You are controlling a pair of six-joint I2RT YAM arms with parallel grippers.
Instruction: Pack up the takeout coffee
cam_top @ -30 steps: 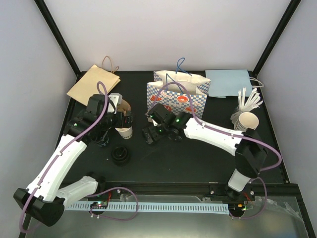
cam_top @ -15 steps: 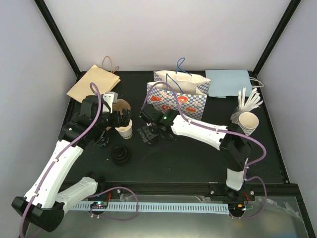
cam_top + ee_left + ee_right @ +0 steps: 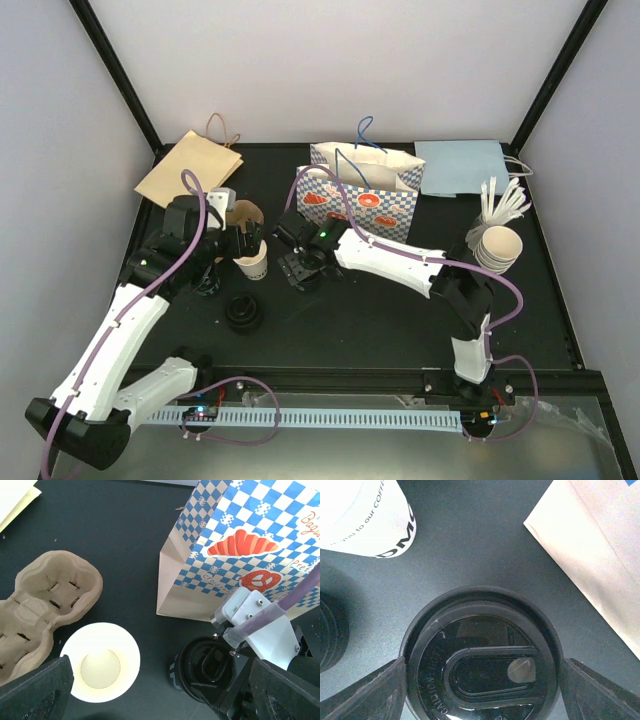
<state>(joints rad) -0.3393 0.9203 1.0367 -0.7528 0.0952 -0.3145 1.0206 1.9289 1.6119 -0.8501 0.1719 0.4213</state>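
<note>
Right hand (image 3: 482,692) straddling black lid (image 3: 480,645), left hand (image 3: 160,692) spread — above white cup (image 3: 102,662)

The paper cup (image 3: 365,515) reads "to our COFF"; the bag (image 3: 240,545), "Bague".

left fingers (image 3: 35,692) and right fingers (image 3: 365,695) both spread wide apart, the right pointing mostly downward, the left tilted.

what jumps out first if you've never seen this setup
The blue-and-white checkered bakery bag, printed with a croissant and a pretzel, stands at the back centre of the table and catches the eye first. Just in front of it the right gripper straddles a black cup lid. To its left an open white paper cup stands beside a cardboard cup carrier.
</note>
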